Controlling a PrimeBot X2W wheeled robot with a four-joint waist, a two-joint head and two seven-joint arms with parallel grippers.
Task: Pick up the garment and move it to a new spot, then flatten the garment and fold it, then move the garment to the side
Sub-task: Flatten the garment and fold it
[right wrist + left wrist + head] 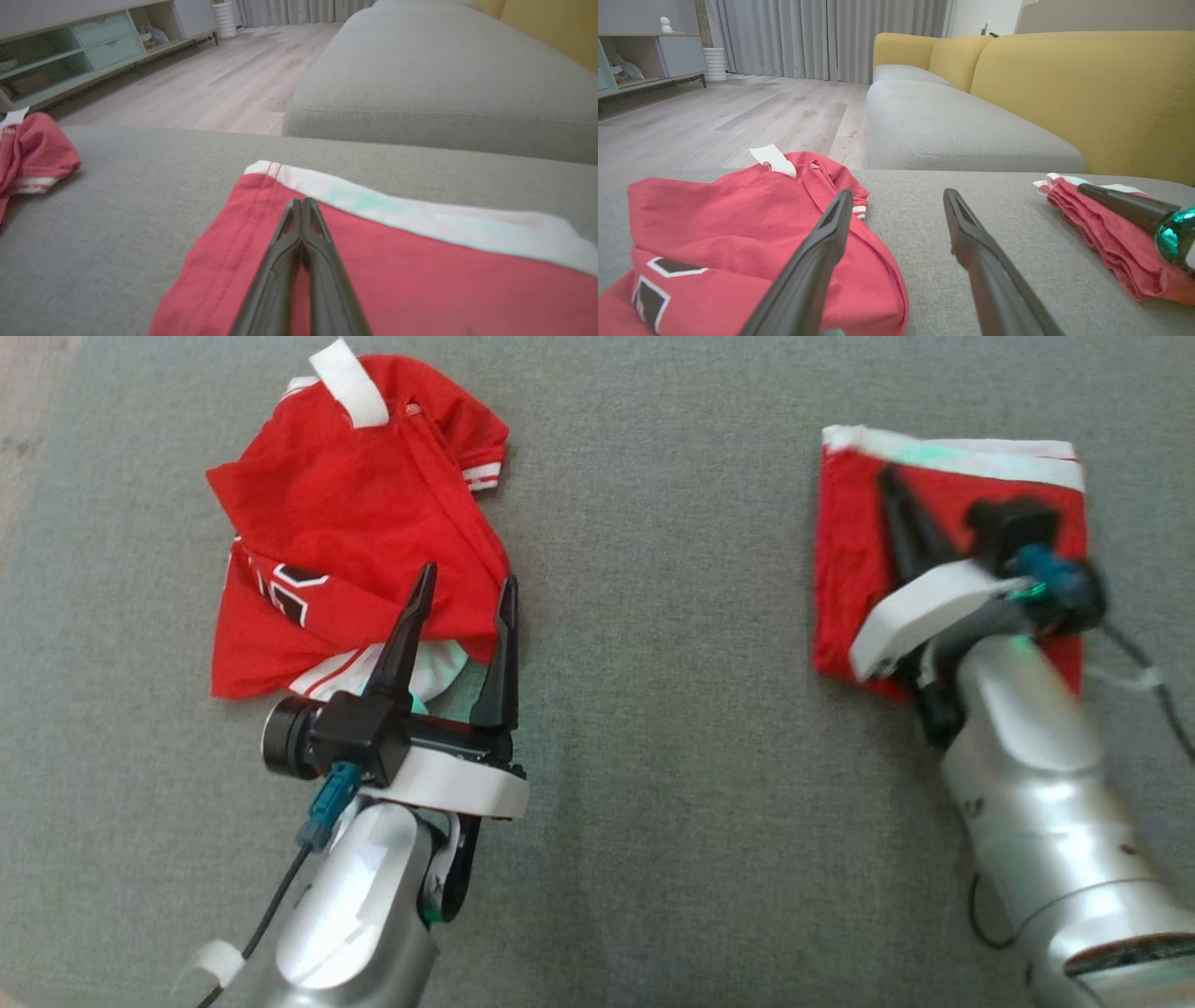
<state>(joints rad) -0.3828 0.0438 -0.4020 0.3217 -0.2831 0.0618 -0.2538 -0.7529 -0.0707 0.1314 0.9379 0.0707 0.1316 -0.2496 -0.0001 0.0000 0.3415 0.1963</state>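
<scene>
Two garments lie on the flat grey fabric cushion (653, 728). At about 10 o'clock in the head view is a crumpled red jersey (355, 513) with a white collar, white-striped cuffs and a black-and-white print. It is bunched up, with one sleeve turned out. At about 2 o'clock, well apart from it, lies a folded red garment (845, 569), a neat rectangle with a white band along its far edge.

The right pincer (887, 476) lies over the folded red garment with its fingers pressed together. In the right wrist view the tips meet just short of the white band, and no cloth can be seen pinched between them. It may be touching the fabric or just above it; I cannot tell which. The left pincer (469, 575) is spread wide over the near edge of the red jersey, at its 5 o'clock corner. One finger is above the cloth and the other is above bare cushion, and it holds nothing.

The folded piece looks nearly finished, and the step in hand is probably straightening it with the right arm, before picking up the jersey. For that, the left pincer would need to drop onto the hem and close on a single layer rather than the whole bunch, while the right arm lifts away toward 12 o'clock.
</scene>
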